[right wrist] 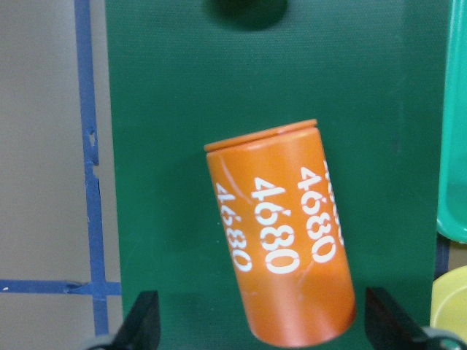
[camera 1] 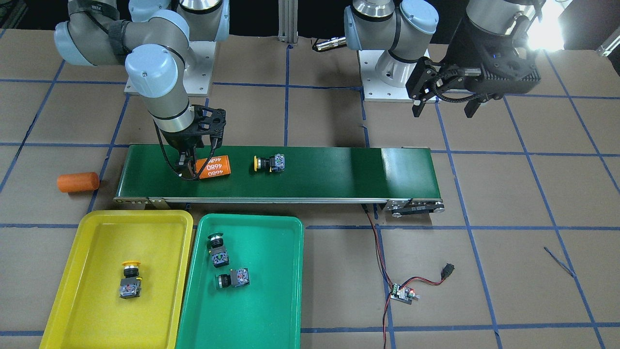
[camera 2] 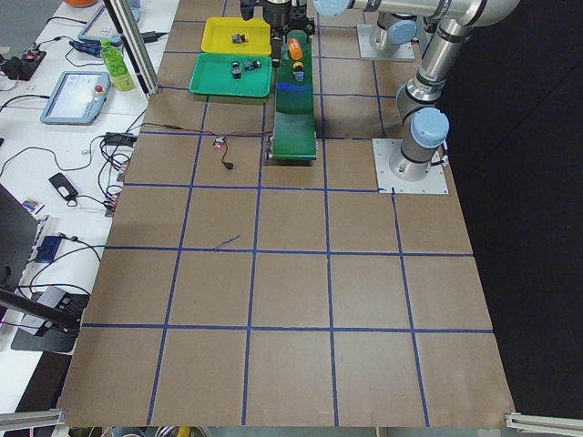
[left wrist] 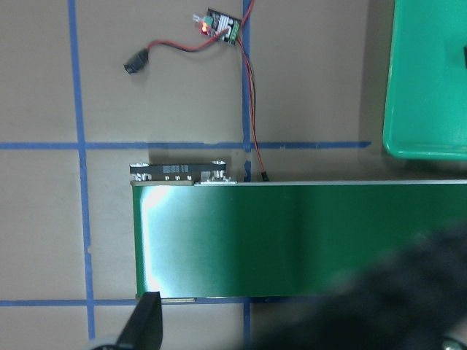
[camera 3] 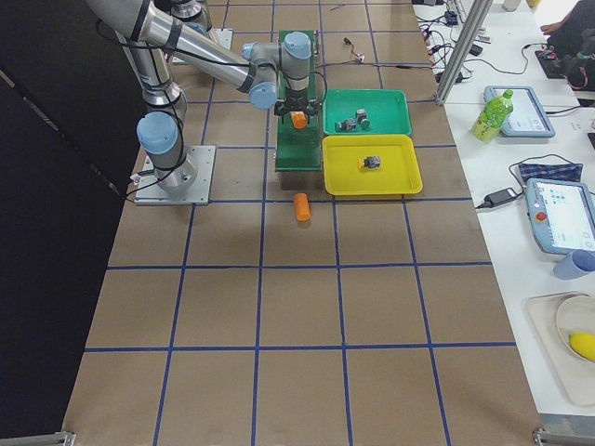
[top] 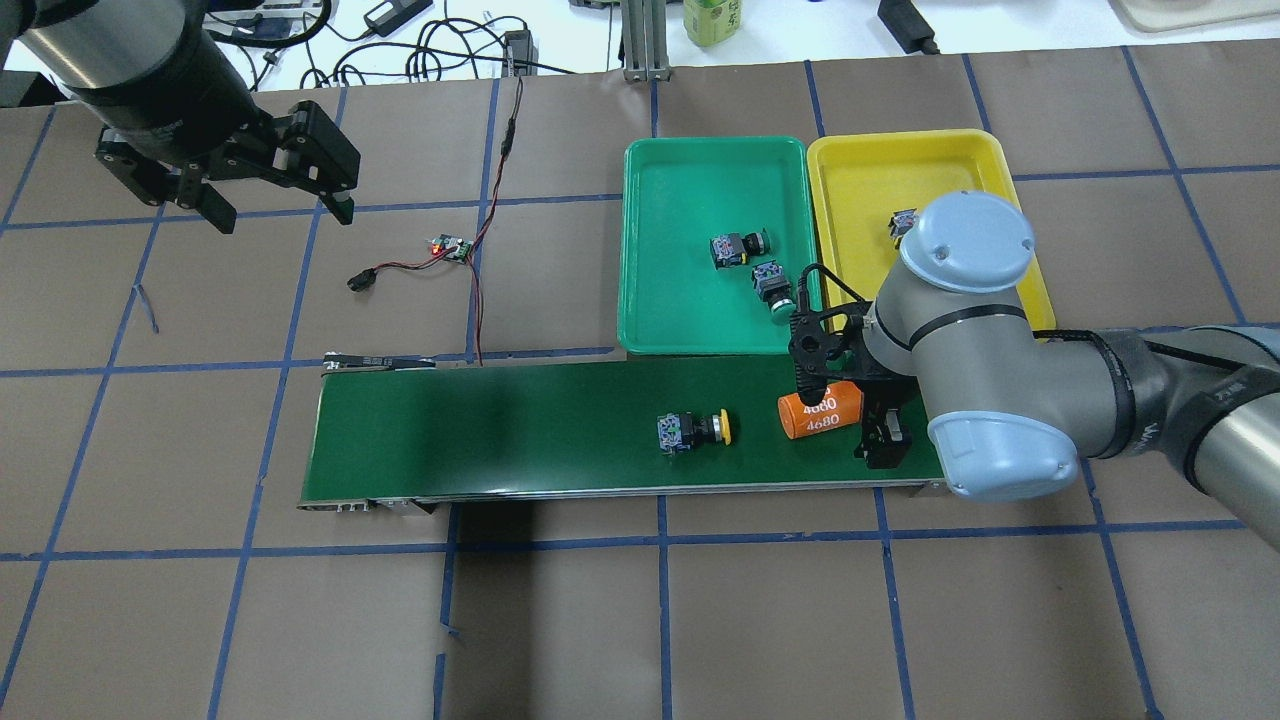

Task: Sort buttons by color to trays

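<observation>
A yellow-capped button (camera 1: 270,163) lies on its side on the conveyor belt (camera 1: 339,169). Another yellow button (camera 1: 131,280) sits in the yellow tray (camera 1: 97,252). Two green-capped buttons (camera 1: 218,249) (camera 1: 233,279) lie in the green tray (camera 1: 266,310). My right gripper (camera 1: 197,162) (right wrist: 266,324) is low over the belt's end. It is open, with one finger on each side of an orange cylinder (right wrist: 281,233) marked 4680 and not touching it. My left gripper (top: 282,212) hangs open and empty, high above the table, away from the belt's other end.
A second orange cylinder (camera 1: 77,182) lies on the table off the belt's end, near the yellow tray. A small controller board (camera 1: 403,293) with red and black wires runs to the belt's frame. Blue tape lines grid the brown table.
</observation>
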Controlling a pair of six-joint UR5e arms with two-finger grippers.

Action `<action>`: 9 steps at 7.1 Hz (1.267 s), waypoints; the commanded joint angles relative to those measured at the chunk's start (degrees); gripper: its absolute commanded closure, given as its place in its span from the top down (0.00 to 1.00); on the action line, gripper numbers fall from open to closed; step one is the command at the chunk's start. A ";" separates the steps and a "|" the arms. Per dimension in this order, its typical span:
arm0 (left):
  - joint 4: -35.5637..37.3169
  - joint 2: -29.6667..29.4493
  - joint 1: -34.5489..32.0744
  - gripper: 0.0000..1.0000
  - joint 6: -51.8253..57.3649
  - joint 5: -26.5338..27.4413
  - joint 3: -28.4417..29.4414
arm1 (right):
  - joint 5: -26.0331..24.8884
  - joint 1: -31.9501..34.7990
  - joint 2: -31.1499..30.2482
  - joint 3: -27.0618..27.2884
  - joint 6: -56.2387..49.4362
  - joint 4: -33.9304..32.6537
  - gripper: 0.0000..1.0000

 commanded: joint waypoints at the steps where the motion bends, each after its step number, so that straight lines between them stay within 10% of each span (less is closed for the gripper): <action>1: 0.58 0.65 0.14 1.00 -1.25 0.66 -1.50 | 0.03 0.00 0.00 0.00 0.05 0.03 1.00; 9: 2.55 0.32 2.34 1.00 0.42 -4.06 -5.48 | -0.05 0.00 -0.08 0.00 0.66 0.03 1.00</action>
